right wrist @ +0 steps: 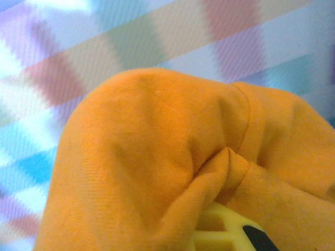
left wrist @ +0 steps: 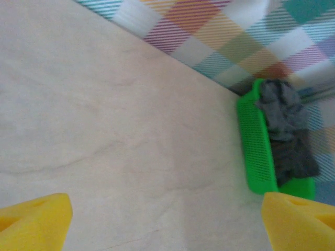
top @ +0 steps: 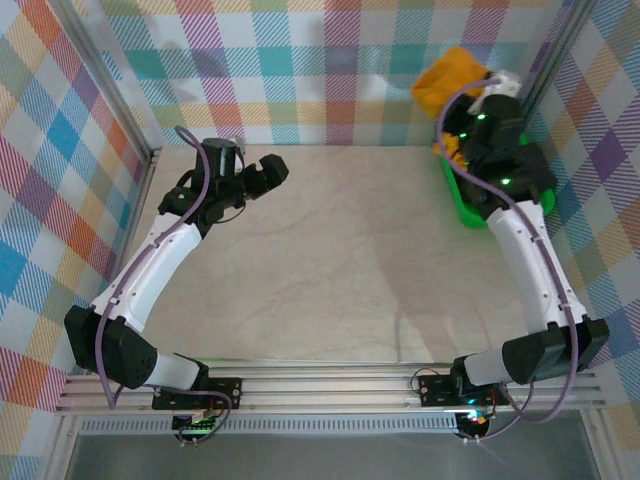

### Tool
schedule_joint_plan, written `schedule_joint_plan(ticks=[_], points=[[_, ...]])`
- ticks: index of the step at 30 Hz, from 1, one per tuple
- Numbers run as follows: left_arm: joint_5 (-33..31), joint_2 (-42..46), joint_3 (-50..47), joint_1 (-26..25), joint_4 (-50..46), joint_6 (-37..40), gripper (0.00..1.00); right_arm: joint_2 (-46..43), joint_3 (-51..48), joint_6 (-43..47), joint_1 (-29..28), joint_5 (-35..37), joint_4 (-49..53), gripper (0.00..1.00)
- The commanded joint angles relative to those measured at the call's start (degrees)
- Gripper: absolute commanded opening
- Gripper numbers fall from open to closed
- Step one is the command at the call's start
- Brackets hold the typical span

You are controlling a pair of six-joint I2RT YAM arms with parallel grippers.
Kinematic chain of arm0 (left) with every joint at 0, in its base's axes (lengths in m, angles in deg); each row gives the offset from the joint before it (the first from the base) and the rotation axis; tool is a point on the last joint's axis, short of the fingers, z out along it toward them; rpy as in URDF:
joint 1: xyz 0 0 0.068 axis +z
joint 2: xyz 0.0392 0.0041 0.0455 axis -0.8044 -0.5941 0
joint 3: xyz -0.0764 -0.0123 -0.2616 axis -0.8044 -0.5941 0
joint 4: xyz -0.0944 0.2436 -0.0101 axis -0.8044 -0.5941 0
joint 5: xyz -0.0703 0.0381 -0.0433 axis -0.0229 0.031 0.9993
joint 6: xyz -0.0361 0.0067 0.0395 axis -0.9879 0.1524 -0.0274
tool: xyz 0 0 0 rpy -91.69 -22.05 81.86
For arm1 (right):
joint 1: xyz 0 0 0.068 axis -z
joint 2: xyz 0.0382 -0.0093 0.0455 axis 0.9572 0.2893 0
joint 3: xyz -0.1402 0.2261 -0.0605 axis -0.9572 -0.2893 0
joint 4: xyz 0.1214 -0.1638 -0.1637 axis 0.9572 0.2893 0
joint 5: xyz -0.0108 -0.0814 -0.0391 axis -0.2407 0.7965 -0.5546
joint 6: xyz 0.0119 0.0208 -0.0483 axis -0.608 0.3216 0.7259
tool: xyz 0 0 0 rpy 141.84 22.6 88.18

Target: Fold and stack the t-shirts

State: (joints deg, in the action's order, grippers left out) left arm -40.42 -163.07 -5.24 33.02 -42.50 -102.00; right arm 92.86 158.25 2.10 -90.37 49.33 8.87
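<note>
The mustard-orange t-shirt [top: 452, 78] hangs bunched in the air at the back right, above the green basket [top: 460, 200]. My right gripper [top: 478, 100] is shut on it; in the right wrist view the orange cloth [right wrist: 157, 157] drapes over a yellow finger [right wrist: 225, 235]. The left wrist view shows a grey t-shirt [left wrist: 280, 112] and a dark charcoal one [left wrist: 296, 157] lying crumpled in the basket [left wrist: 256, 151]. My left gripper [top: 275, 172] hovers open over the back left of the table, its yellow fingertips [left wrist: 36, 219] far apart with nothing between them.
The pale marble tabletop [top: 330, 260] stretches between the two arms. Plaid cloth walls [top: 300, 70] close in the back and both sides. The basket stands against the right wall, partly under my right arm.
</note>
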Motion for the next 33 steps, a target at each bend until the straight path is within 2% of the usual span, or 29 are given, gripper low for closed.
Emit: schedule_joint_plan(ticks=[1,4,6,8,9,12,17,21,24,29,33], points=[[-11.8,1.1,2.8,-0.5,-10.7,-1.3,0.94,0.4,-7.2,3.2,-11.5,6.7,4.3,0.03],[-15.8,1.6,3.5,-0.5,-15.2,-1.4,0.94,2.9,-13.8,2.6,-22.4,3.7,4.1,0.43],[-16.2,2.2,3.4,-0.4,-17.0,-1.3,0.94,4.0,-15.2,1.3,-27.5,2.2,4.6,0.57],[-16.0,3.1,2.5,-0.4,-18.1,-1.1,0.94,2.9,-17.5,-1.8,-27.8,-1.2,3.9,0.67],[-15.7,3.6,1.7,-0.4,-18.4,-1.1,0.93,2.4,-18.6,-2.2,-27.2,-1.5,3.3,0.69],[-12.0,3.9,-1.4,-0.4,-18.8,-1.3,0.91,2.8,-19.5,-2.5,-22.8,-6.6,4.5,0.65],[-7.4,2.3,-8.5,-0.5,-19.1,-5.1,0.84,9.7,-19.1,-3.6,-15.5,-17.5,8.9,0.56],[-5.2,0.7,-12.8,0.1,-16.6,-9.4,0.8,16.2,-16.8,-1.6,-15.8,-22.7,10.4,0.52],[-4.5,-1.3,-13.1,0.9,-16.2,-13.2,0.76,21.2,-14.1,1.4,-18.8,-24.8,11.5,0.52],[-3.0,0.4,-18.6,5.8,-15.7,-20.2,0.58,30.9,-5.1,3.7,-22.0,-26.5,11.9,0.56],[0.8,1.2,-23.9,8.4,-12.9,-22.7,0.52,39.2,3.1,4.1,-23.3,-27.5,12.6,0.58]])
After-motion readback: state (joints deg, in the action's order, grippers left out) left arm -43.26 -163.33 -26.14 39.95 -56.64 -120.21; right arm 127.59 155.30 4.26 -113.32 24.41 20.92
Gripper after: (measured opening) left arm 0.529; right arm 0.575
